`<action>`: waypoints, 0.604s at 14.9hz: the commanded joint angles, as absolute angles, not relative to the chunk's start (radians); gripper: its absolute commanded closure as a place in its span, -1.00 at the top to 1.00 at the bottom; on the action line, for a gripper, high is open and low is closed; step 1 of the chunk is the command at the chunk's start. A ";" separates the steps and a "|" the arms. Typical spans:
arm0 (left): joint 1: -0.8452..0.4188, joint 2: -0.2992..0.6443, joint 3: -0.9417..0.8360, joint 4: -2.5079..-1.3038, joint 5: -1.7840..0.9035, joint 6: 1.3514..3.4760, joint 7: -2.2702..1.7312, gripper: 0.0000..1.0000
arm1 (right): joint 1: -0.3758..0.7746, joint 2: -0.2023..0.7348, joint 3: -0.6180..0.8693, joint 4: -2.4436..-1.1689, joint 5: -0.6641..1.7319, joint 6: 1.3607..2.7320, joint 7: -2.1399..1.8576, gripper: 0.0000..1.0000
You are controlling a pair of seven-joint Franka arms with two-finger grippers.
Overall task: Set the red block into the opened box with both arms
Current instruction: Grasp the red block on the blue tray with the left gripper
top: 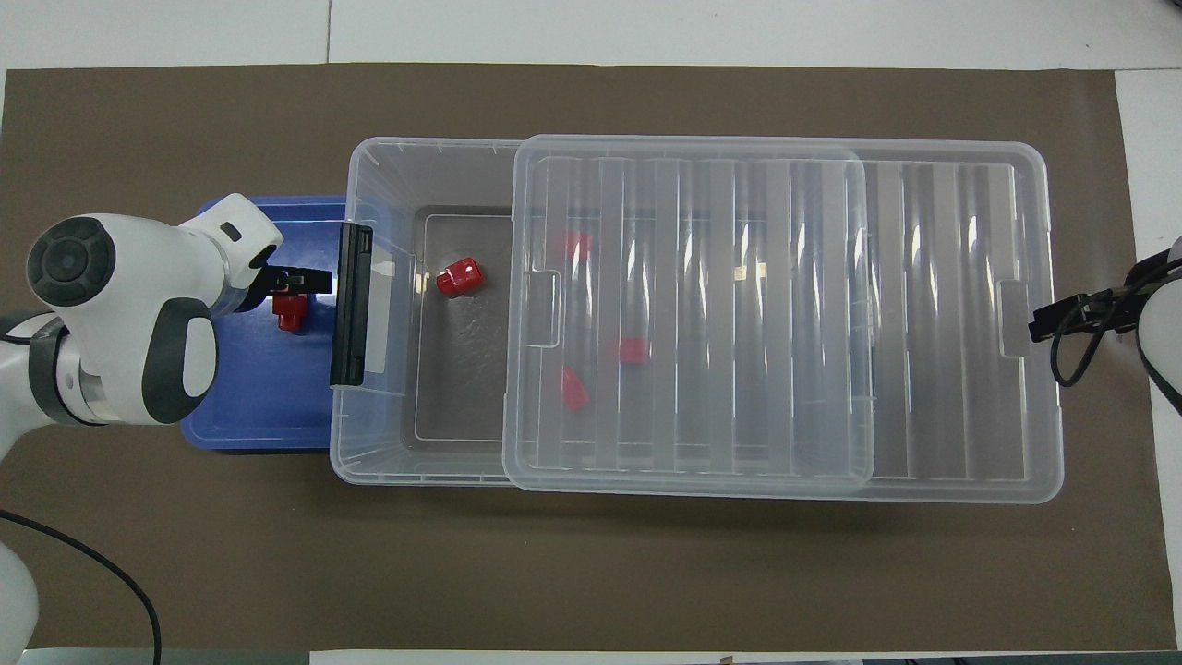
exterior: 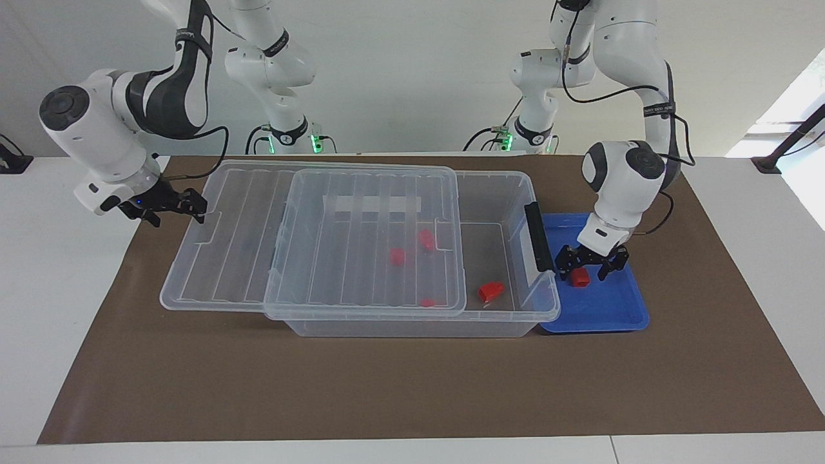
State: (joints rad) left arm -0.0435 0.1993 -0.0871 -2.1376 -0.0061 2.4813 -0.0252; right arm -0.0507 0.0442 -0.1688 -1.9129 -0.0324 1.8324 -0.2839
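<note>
L tool (exterior: 591, 266), fingers spread, straddled the red block (exterior: 581, 276) in the blue tray (exterior: 619, 316); should've pinched squarely; R tool (exterior: 173, 207), spread too, at the lid (exterior: 219, 258).

White table (exterior: 64, 290), brown mat (exterior: 412, 380), box (exterior: 503, 193), tray (exterior: 612, 309)

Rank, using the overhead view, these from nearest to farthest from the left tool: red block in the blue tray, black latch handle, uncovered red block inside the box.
1. Red block in the blue tray, under the left tool.
2. Black latch handle, on the box end wall.
3. Uncovered red block, on the box floor.
</note>
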 commanded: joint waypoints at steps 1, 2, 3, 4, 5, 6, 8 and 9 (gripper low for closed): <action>-0.051 0.184 -0.078 -2.201 -0.015 2.526 -0.014 1.00 | -0.060 0.026 -0.184 -1.934 -0.054 1.859 -0.328 1.00; -0.045 0.181 -0.078 -2.203 -0.015 2.520 -0.014 1.00 | -0.060 0.025 -0.187 -1.934 -0.054 1.859 -0.328 1.00; -0.041 0.181 -0.077 -2.203 -0.015 2.519 -0.014 1.00 | -0.058 0.026 -0.195 -1.934 -0.055 1.859 -0.331 1.00; -0.040 0.181 -0.078 -2.204 -0.015 2.516 -0.020 1.00 | -0.058 0.026 -0.196 -1.934 -0.057 1.861 -0.342 1.00; -0.040 0.179 -0.077 -2.204 -0.015 2.513 -0.029 0.73 | -0.058 0.026 -0.196 -1.934 -0.057 1.861 -0.345 1.00; -0.041 0.178 -0.077 -2.204 -0.015 2.499 -0.038 0.10 | -0.060 0.026 -0.198 -1.933 -0.057 1.861 -0.350 1.00; -0.040 0.176 -0.077 -2.203 -0.015 2.477 -0.044 -1.00 | -0.060 0.028 -0.199 -1.933 -0.058 1.861 -0.350 1.00; -0.038 0.175 -0.077 -2.198 -0.015 2.477 -0.052 -1.00 | -0.058 0.029 -0.199 -1.931 -0.058 1.862 -0.350 1.00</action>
